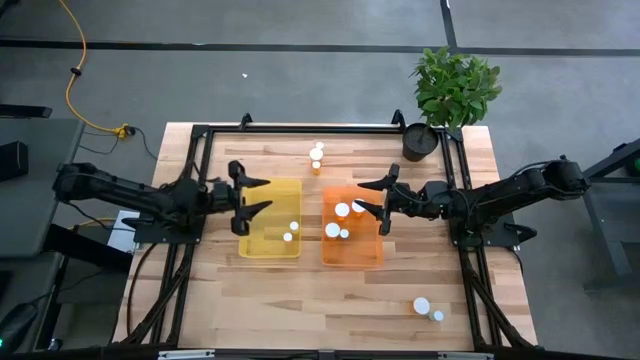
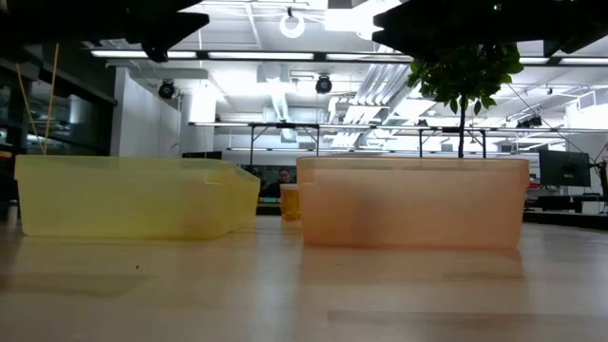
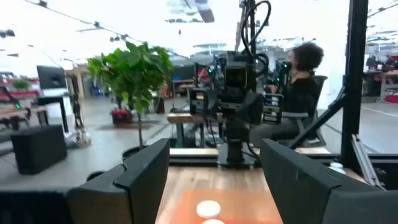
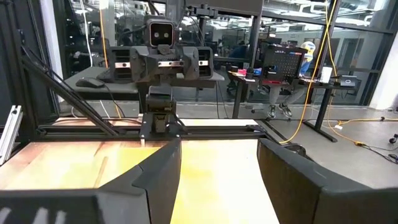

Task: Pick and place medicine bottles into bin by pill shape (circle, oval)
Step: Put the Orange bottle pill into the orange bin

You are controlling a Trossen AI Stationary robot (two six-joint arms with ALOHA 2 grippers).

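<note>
A yellow bin [image 1: 270,232] holds two white-capped medicine bottles [image 1: 291,231]. An orange bin [image 1: 352,238] beside it holds four bottles [image 1: 342,210]. Three bottles [image 1: 316,157] stand on the table beyond the bins, and two more [image 1: 428,310] near the front right corner. My left gripper [image 1: 262,196] is open and empty, held level above the yellow bin's left end. My right gripper [image 1: 367,198] is open and empty, level above the orange bin's right end. The two grippers face each other.
A potted plant [image 1: 452,95] stands at the table's far right corner. A black frame [image 1: 300,128] runs along the table's edges. A person sits beyond the table in the left wrist view [image 3: 301,87]. Bare wood lies in front of the bins.
</note>
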